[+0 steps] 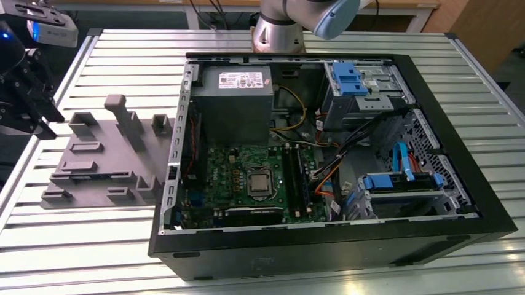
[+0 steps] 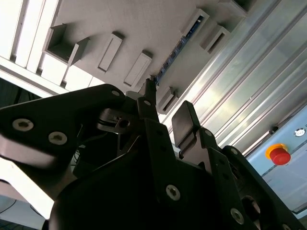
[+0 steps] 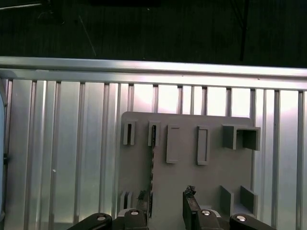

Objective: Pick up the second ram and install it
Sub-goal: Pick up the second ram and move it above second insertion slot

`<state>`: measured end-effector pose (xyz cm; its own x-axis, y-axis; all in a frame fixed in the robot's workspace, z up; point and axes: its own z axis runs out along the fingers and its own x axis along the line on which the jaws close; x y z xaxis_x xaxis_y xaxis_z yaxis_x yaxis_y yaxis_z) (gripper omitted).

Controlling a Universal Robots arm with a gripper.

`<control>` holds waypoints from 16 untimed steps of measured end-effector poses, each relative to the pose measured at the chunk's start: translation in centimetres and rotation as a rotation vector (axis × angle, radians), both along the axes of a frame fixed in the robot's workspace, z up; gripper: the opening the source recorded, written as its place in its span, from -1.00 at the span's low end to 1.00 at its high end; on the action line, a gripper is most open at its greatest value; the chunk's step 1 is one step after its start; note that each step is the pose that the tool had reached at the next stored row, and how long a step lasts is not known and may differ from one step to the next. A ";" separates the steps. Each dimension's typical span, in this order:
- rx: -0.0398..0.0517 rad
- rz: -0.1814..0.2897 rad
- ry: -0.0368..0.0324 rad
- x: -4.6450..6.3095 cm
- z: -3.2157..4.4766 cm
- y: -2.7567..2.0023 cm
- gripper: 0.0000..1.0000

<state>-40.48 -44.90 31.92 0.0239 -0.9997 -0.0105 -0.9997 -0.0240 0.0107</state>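
The second ram point(image 3: 152, 163) stands on its long edge in the grey fixture point(image 3: 211, 182), a thin blue-green stick held between two small slotted blocks. The second wrist view shows the ram point(image 2: 178, 48) as a narrow strip with small chips. My gripper point(image 3: 166, 203) hovers above the fixture, open, with nothing between its fingers point(image 3: 190, 200). In the first wrist view the ram runs just inside one finger, and I cannot tell whether they touch. In the exterior view the gripper point(image 1: 39, 117) hangs over the fixture's point(image 1: 107, 163) edge at the exterior view's left.
An open black computer case point(image 1: 328, 246) lies right of the fixture on the slatted metal table point(image 1: 98, 258). Inside are a green motherboard point(image 1: 238, 172) with long black memory slots point(image 1: 294, 181), a power supply point(image 1: 233, 92) and loose cables. Tall fixture blocks point(image 1: 123, 117) stand near the gripper.
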 end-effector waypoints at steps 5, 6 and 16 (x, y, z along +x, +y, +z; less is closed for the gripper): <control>0.0002 0.000 -0.0002 0.0 -0.16 -0.02 -0.18; 0.0000 0.000 0.0000 0.0 -0.22 -0.04 -0.18; 0.0001 0.000 0.0000 0.0 -1.02 -0.28 -0.18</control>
<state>-40.49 -45.17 30.89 0.0237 -0.9997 -0.0106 -0.9997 -0.0238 0.0107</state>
